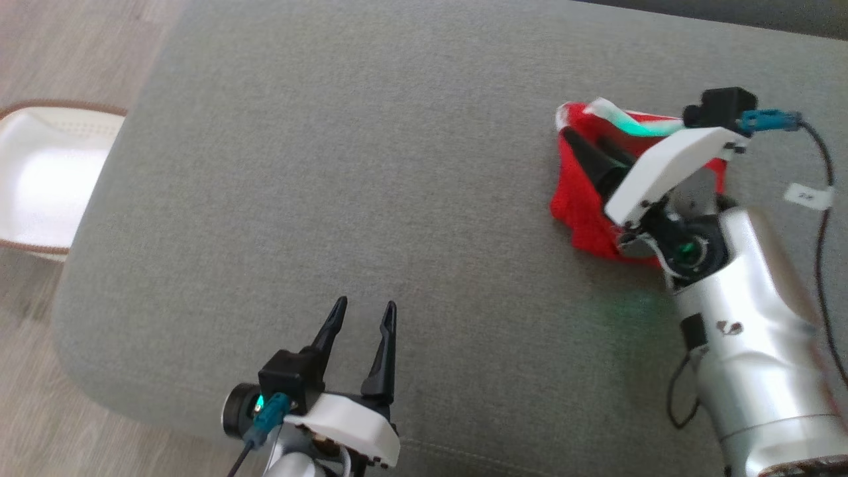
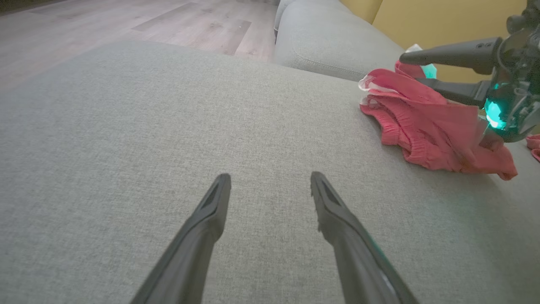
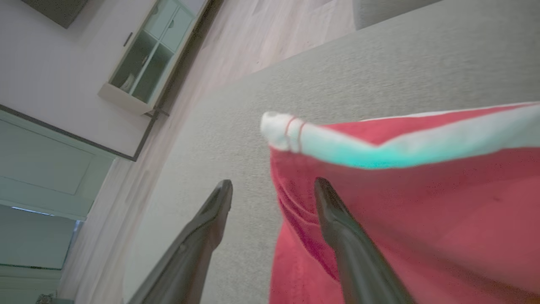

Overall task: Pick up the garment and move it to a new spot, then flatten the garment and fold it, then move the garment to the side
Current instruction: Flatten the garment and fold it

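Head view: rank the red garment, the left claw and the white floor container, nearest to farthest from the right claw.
1. The red garment, directly beneath the right claw.
2. The left claw, lower left.
3. The white container, far left on the floor.

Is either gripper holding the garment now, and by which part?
Nothing is held. The right gripper stands open at the white-trimmed corner of the red garment; the left gripper is open over the cushion.
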You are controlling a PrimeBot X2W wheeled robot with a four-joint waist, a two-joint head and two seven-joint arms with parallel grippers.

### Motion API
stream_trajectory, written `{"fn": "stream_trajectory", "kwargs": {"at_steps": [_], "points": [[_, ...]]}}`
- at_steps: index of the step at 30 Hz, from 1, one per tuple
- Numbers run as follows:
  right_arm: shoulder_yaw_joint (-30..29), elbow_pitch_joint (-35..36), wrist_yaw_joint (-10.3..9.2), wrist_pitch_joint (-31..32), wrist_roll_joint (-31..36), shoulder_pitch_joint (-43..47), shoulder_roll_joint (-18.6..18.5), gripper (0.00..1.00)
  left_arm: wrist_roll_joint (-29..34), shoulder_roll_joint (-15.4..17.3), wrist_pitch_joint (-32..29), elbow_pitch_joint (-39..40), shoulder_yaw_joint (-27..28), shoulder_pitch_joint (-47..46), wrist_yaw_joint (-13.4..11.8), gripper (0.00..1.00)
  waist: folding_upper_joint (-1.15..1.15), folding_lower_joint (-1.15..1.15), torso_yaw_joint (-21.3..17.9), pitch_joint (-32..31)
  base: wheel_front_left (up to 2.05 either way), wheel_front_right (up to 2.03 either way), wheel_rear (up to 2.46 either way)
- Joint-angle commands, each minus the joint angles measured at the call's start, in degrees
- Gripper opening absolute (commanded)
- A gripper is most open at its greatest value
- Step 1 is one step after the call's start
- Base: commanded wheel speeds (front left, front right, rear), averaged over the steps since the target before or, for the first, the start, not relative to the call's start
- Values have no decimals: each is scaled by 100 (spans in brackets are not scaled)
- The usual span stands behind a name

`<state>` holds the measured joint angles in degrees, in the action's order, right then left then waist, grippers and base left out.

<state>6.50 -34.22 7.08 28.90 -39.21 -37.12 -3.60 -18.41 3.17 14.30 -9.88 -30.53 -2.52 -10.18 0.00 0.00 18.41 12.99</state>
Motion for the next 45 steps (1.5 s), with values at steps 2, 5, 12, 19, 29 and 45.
{"fn": "stream_trajectory", "kwargs": {"at_steps": [2, 5, 12, 19, 29, 45], "points": [[493, 224, 41, -230, -361, -193, 71, 100, -31, -28, 70, 116, 212, -77, -37, 100, 0, 0, -154, -74, 0, 0, 0], [878, 321, 41, -525, -628, -33, 71, 100, -33, -28, 70, 89, 296, -67, -50, 100, 0, 0, -322, -187, 0, 0, 0], [1130, 879, 41, -1500, 526, 708, -11, 100, 32, -29, 70, 95, 668, 123, -57, 100, 0, 0, -764, -524, 0, 0, 0], [579, 1673, 41, -1918, 1599, 1864, -209, 100, 112, -29, 70, 144, 948, 436, -31, 100, 0, 0, -1068, -828, 0, 0, 0], [-464, 3033, 41, -2559, 2940, 3470, -172, 100, 378, -29, 70, 392, 1310, 762, 48, 100, 0, 0, -1286, -1180, 0, 0, 0], [-1064, 2851, 41, -3826, 3659, 4595, 53, 100, 711, -29, 70, 567, 1843, 1132, 315, 100, 0, 0, -1284, -1488, 0, 0, 0]]}}
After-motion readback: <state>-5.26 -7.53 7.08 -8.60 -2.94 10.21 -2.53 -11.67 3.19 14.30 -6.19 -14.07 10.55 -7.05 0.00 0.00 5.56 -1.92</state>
